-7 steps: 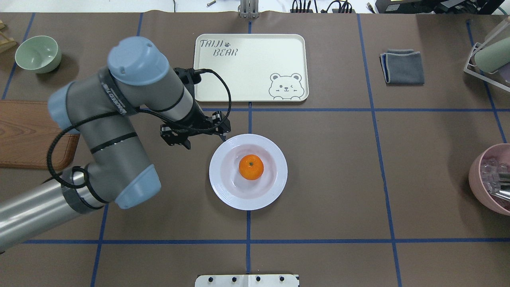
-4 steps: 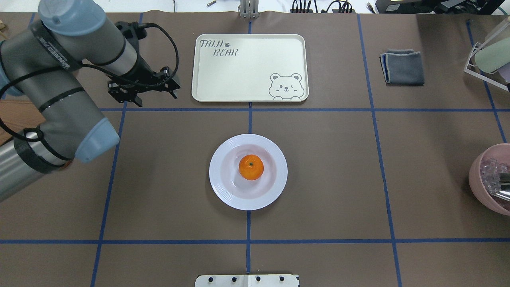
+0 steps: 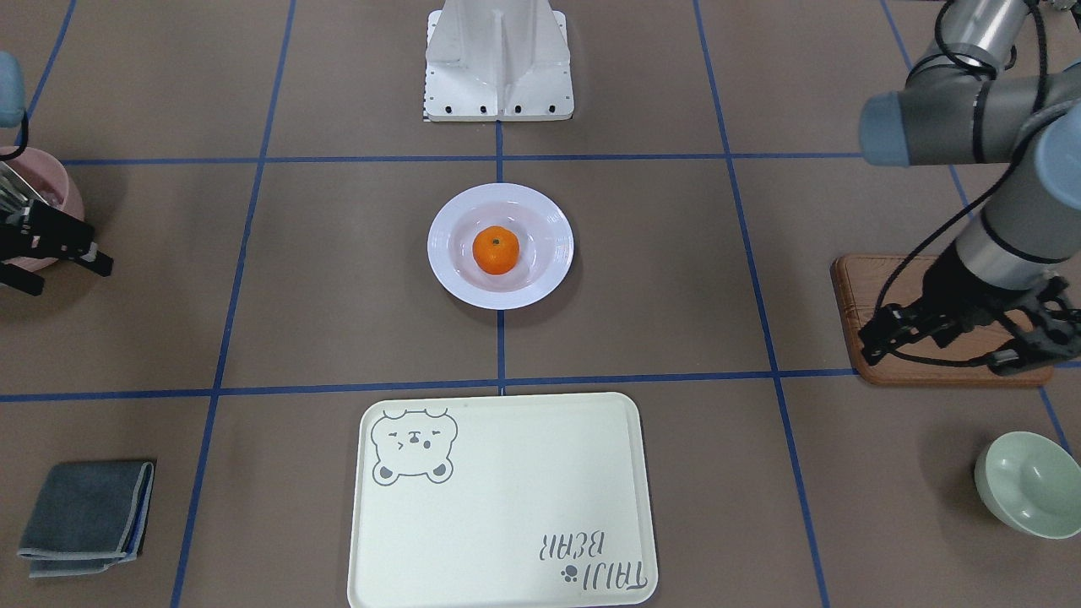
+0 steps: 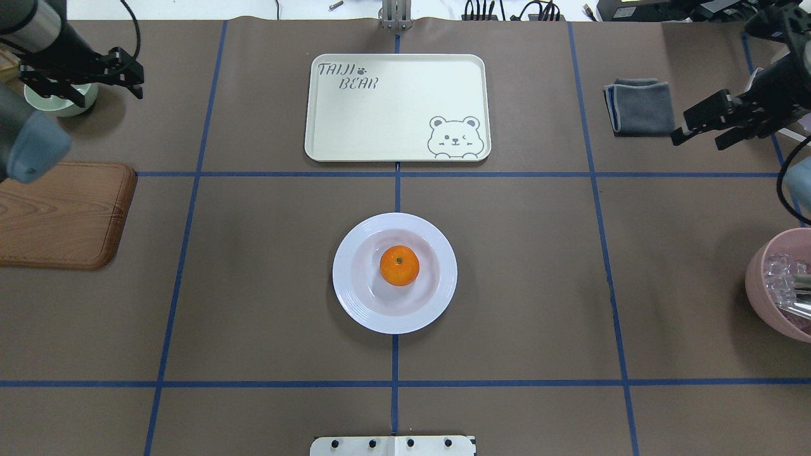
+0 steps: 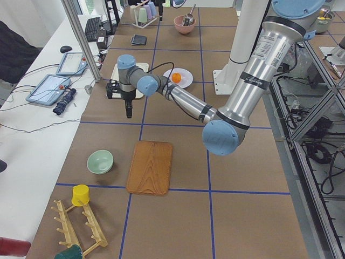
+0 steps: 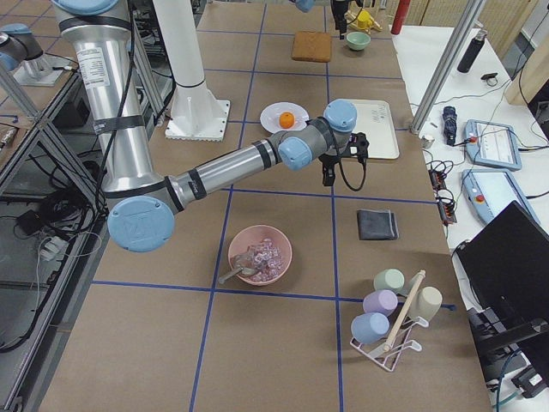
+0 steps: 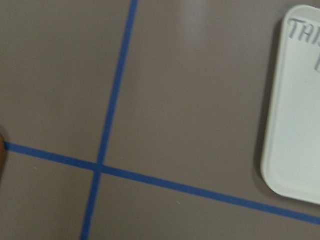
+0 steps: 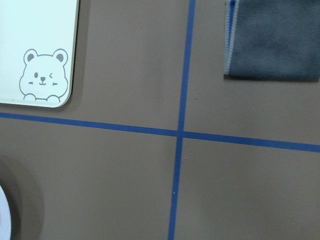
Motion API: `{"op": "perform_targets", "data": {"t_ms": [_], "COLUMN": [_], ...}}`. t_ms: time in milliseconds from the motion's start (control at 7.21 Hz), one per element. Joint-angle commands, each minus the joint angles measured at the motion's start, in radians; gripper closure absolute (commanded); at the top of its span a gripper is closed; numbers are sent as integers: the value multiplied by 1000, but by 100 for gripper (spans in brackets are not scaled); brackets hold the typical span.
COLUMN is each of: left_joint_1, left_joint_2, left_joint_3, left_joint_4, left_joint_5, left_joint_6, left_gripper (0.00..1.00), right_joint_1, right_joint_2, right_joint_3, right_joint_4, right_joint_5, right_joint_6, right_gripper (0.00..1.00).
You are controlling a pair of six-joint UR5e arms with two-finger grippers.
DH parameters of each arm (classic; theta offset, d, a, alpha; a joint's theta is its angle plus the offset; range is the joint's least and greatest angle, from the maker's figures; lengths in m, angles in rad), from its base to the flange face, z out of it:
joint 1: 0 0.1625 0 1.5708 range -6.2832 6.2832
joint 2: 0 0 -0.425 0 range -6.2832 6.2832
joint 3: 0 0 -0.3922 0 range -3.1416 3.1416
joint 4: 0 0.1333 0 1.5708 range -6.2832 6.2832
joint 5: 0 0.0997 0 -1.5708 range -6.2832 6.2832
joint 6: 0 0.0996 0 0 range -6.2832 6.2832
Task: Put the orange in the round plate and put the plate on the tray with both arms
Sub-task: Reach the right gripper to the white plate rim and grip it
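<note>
The orange [image 4: 399,265] lies in the middle of the round plate [image 4: 355,304], which stands on the table at its centre, also seen from the front as orange [image 3: 496,251] in plate [image 3: 448,270]. The tray [image 4: 393,107] lies bare behind the plate; its corner shows in the left wrist view [image 7: 295,125] and the right wrist view [image 8: 35,30]. My left gripper [image 4: 109,95] hangs open at the far back left, over the mint bowl's edge. At the back right, beside the grey cloth, my right gripper [image 4: 700,142] is open. Both hold nothing and are far from the plate.
A brown wooden board [image 4: 63,212] lies at the left edge, with a mint-green bowl [image 3: 1026,483] beyond it. A folded grey cloth [image 4: 640,106] lies at the back right, a pink bowl [image 4: 782,285] at the right edge, and a cup rack [image 4: 776,95] behind it.
My left arm has drawn back from beside the plate to the far back left, still open. The right gripper has come into view at the back right. Plate and orange have not moved.
</note>
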Motion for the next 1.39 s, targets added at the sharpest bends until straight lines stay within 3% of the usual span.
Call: {"op": "perform_targets", "data": {"t_ms": [0, 277, 555, 832, 1249], "left_joint_1": [-61, -73, -121, -121, -121], "left_joint_2": [54, 124, 120, 122, 120], "left_joint_3": [5, -15, -6, -1, 22], "left_joint_4": [-2, -1, 2, 5, 4], "left_joint_5": [1, 1, 0, 1, 0], "left_joint_6": [82, 84, 87, 89, 89], "left_gripper": [1, 1, 1, 1, 1], "right_joint_1": [-164, -320, -509, -571, -628], "right_joint_2": [49, 52, 75, 132, 132], "right_joint_3": [-16, -34, -45, -123, -273], "right_joint_4": [222, 464, 606, 690, 968], "right_joint_5": [-148, -259, -459, -515, -586], "right_joint_6": [399, 640, 760, 805, 891], "right_gripper": [0, 0, 0, 0, 0]}}
